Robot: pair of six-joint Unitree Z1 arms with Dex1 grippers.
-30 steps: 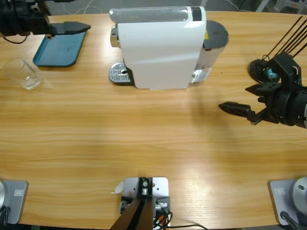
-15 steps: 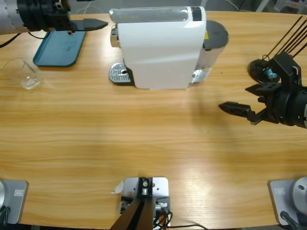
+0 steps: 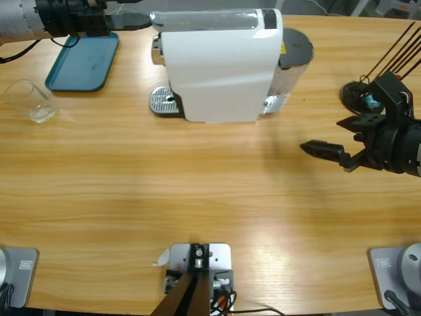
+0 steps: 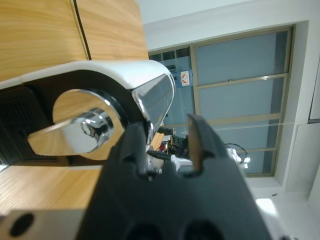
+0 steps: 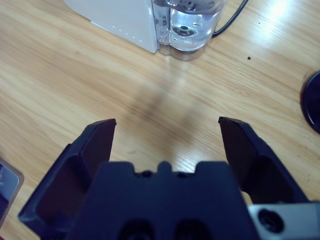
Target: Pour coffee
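The glass sits empty at the table's (image 3: 197, 191) left end, below the teal tray (image 3: 82, 62). Big white machine (image 3: 220, 62) dominates the top middle. Left pincer (image 3: 146, 20) is right at the machine's chrome lever (image 4: 82, 129), closing on it. Right pincer (image 3: 322, 150) hovers over bare wood, wide open and empty.

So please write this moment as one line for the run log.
left gripper: closing, at coffee machine top lever | right gripper: open, holds nothing, above table | glass: beside blue tray
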